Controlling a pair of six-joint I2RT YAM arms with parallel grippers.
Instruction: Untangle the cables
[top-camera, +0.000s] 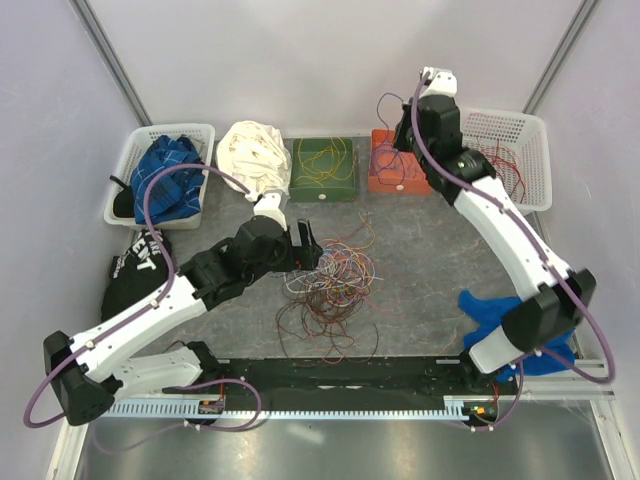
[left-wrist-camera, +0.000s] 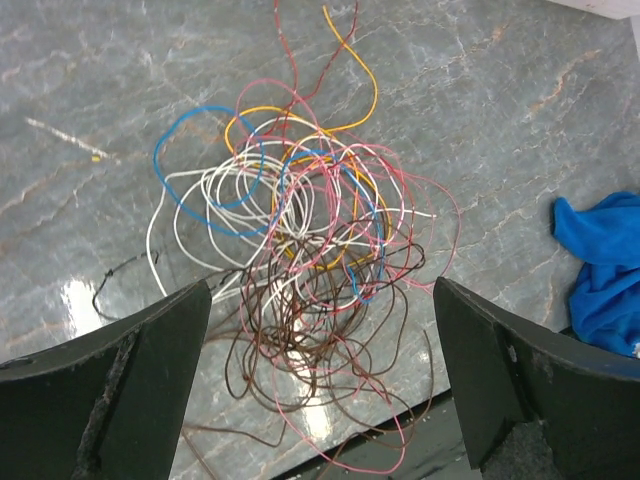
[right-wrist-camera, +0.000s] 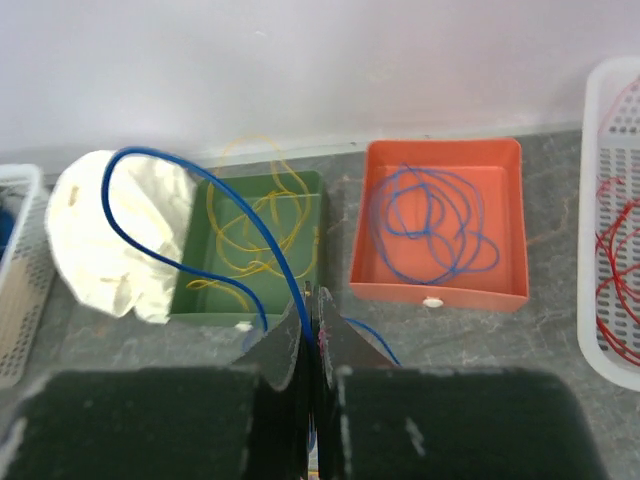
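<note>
Blue cloth (left-wrist-camera: 600, 260): laid on the table (top-camera: 430, 270) at the near right, apart from the wires.
Cable tangle (left-wrist-camera: 310, 250): heaped mid-table, with pink, brown, white, blue and yellow strands knotted together.
Left gripper (top-camera: 308, 246): held spread wide over the tangle, with nothing between the fingers.
Right gripper (right-wrist-camera: 310, 330): raised before the far trays and pressed together on a blue cable (right-wrist-camera: 250, 228), which is arched up to the left.
Green tray (right-wrist-camera: 190, 290): yellow cables are kept inside.
Orange tray (right-wrist-camera: 440, 290): set just right of the green one, with blue cables coiled inside.
White basket (right-wrist-camera: 600, 250): placed far right, with red cables inside.
</note>
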